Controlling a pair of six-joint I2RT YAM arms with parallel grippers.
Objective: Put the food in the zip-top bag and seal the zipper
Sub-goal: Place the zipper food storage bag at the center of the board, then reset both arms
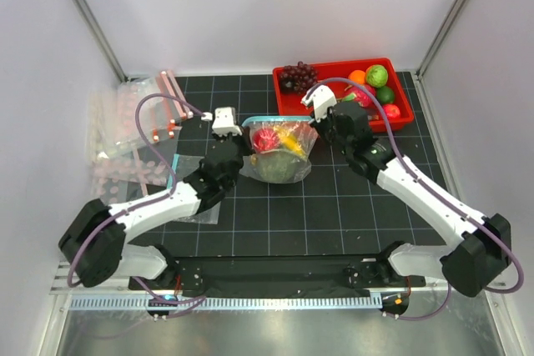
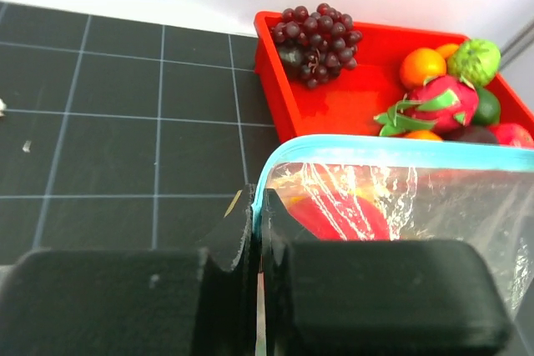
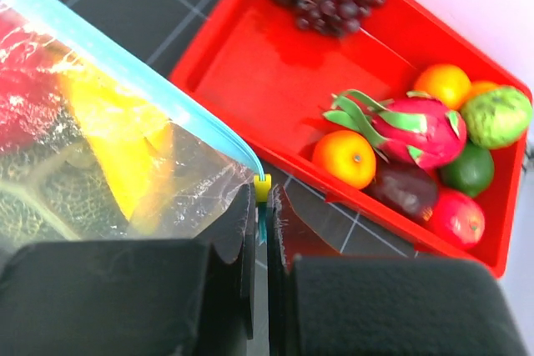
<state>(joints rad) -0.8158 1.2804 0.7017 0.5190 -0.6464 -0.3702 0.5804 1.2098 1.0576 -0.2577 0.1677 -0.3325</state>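
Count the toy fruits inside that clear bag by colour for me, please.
Red round fruit: 1
Yellow banana: 1
Green melon: 1
Total in the zip-top bag: 3

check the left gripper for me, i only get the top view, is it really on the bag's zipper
Observer: Yes. The left wrist view shows the left gripper shut on the left corner of the teal zipper.
Operator: and the right one
Observer: The right gripper is shut on the zipper's other end, just below a small yellow tab.
Operator: what's the pink thing in the tray behind that arm
Observer: A dragon fruit, lying in the red tray beside an orange.
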